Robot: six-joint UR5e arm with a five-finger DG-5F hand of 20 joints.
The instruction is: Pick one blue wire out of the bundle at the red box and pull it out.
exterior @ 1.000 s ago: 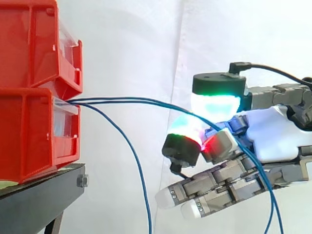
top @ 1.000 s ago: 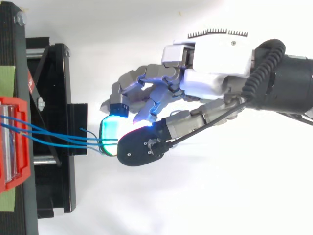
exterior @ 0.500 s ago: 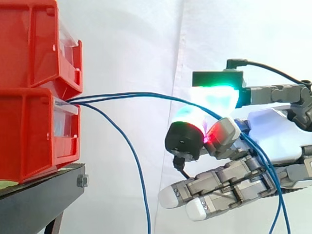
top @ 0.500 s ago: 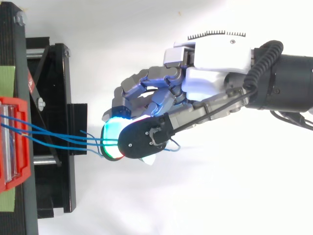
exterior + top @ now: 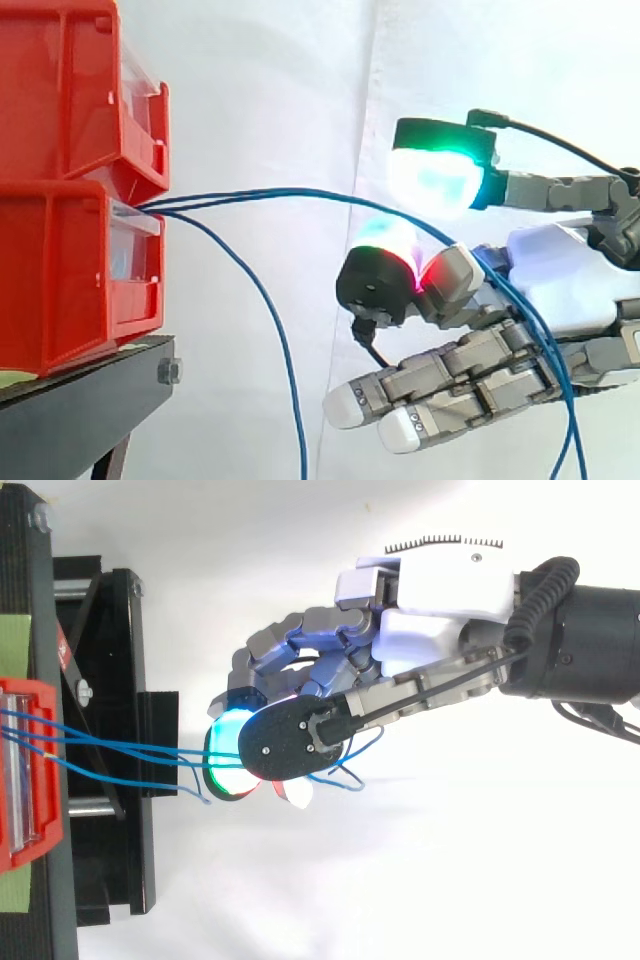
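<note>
Clearly the blue wires [image 5: 270,193] lie with their long axis left to right, leaving the red box [image 5: 60,270] at left and reaching the hand [image 5: 570,280] at right, so pulling means moving rightward. Whether the hand grips one, I cannot tell.

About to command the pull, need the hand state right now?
The hand: cannot be told. The blue wires run from the red box through it, but a grip on one is not clear.
</note>
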